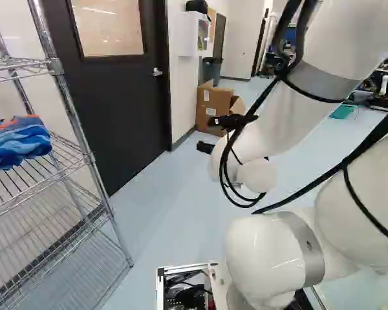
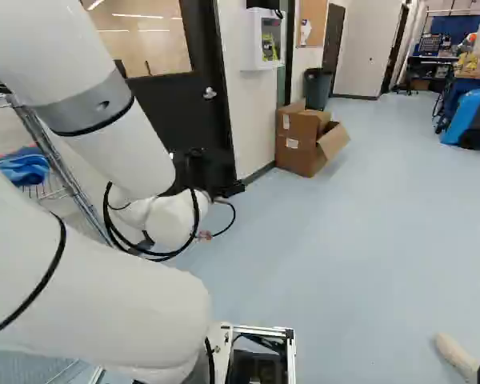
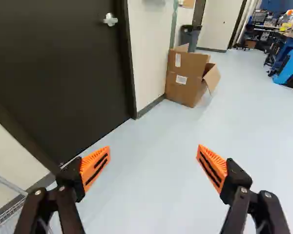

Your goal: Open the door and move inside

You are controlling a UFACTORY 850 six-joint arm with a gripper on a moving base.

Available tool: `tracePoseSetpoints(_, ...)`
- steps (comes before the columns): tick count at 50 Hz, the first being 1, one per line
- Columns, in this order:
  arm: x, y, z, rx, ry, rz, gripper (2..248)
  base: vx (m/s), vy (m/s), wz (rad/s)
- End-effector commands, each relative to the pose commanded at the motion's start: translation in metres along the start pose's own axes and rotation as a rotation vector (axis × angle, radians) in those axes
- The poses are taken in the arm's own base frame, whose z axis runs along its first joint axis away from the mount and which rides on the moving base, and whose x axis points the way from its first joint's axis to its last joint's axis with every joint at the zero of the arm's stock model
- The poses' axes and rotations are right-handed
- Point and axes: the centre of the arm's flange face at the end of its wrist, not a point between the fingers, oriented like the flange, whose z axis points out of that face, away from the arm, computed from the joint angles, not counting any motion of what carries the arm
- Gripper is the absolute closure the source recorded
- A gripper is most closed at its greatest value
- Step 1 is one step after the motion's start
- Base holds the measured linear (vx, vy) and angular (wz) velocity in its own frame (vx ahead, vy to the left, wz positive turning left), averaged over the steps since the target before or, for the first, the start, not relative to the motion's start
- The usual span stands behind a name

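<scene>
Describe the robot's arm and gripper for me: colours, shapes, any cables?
The arm is glossy white, with rounded tube-like segments and grey bands. Black cables loop beside it, with thin black straps circling the segments. The gripper is black, with two fingers carrying wedge-shaped orange pads, ribbed along the edge and marked with black stripes.

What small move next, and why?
I'd probably swing and lift the gripper toward the door handle, fingers kept open. The door looks shut, nothing is between the fingers, and they point over the floor, off to one side of the handle and short of it.
</scene>
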Motion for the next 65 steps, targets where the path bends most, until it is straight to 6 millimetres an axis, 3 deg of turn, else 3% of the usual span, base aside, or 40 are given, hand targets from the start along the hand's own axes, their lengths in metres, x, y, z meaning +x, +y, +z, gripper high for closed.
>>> tracePoseSetpoints(65, 0.0000, 0.0000, 0.0000, 0.000, 0.000, 0.000, 3, 0.011, -0.001, 0.000)
